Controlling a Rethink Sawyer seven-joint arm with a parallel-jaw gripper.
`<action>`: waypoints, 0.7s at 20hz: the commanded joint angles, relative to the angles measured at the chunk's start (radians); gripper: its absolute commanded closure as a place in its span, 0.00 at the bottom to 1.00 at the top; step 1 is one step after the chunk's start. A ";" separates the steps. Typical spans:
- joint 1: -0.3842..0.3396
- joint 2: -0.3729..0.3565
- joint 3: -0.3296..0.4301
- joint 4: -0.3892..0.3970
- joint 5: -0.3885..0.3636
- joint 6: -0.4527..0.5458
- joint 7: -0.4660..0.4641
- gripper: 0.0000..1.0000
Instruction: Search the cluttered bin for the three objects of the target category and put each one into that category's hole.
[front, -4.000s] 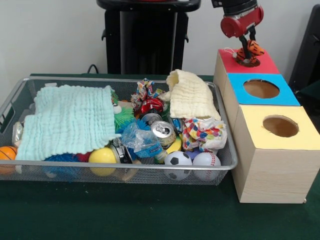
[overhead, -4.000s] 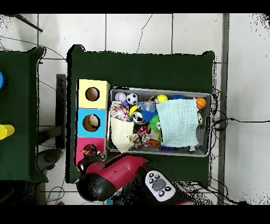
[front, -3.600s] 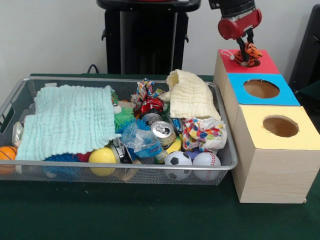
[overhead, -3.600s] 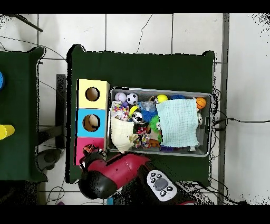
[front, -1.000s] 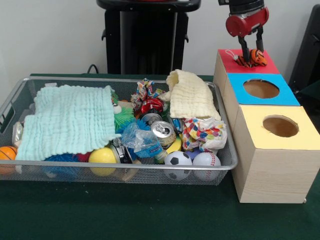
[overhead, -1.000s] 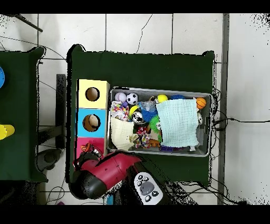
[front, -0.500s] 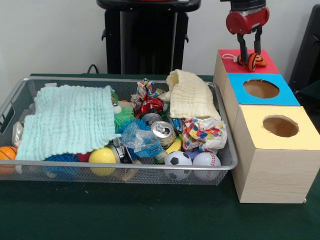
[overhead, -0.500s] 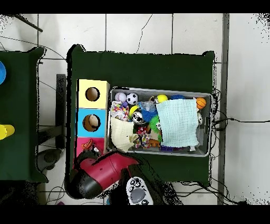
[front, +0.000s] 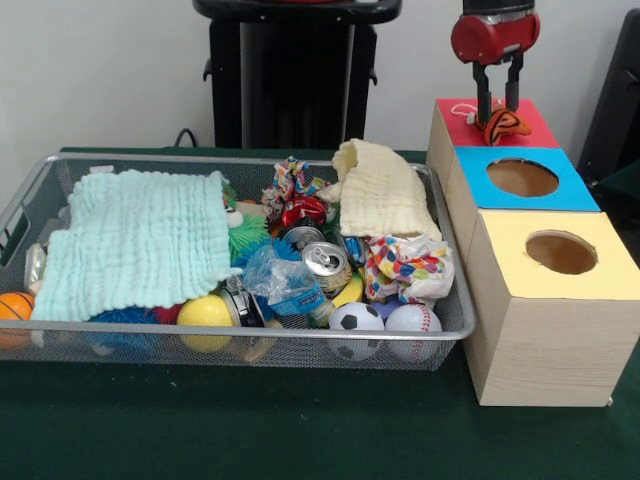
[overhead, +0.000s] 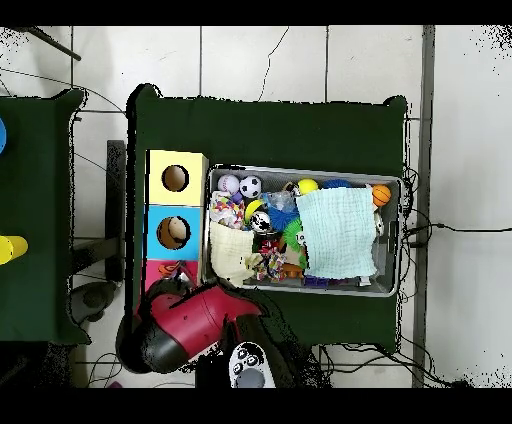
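Observation:
The cluttered bin (front: 455, 262) is a silver wire-mesh basket on the green table, also seen in the overhead view (overhead: 392, 180). It holds balls, cans, cloths and toys. My gripper (front: 499, 115) hangs over the red-topped box (front: 535, 130), the far one of three wooden boxes. Its fingers are open around a small orange toy with black stripes (front: 508, 126), which is at the red top where the hole lies. In the overhead view the toy (overhead: 170, 270) shows on the pink-red box beside my arm (overhead: 195, 322).
The blue-topped box (front: 522, 178) and yellow-topped box (front: 560, 252) stand next to the bin, their holes open. In the bin lie a mint cloth (front: 140, 245), a cream cloth (front: 385, 190), a soccer ball (front: 356, 320), a baseball (front: 413, 320) and a can (front: 325, 262).

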 joint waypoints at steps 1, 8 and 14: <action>-0.012 0.009 -0.039 -0.091 0.049 0.140 0.115 0.00; -0.068 0.000 0.040 -0.044 0.139 0.197 0.096 0.00; -0.082 0.024 0.068 -0.020 0.182 0.213 0.084 0.00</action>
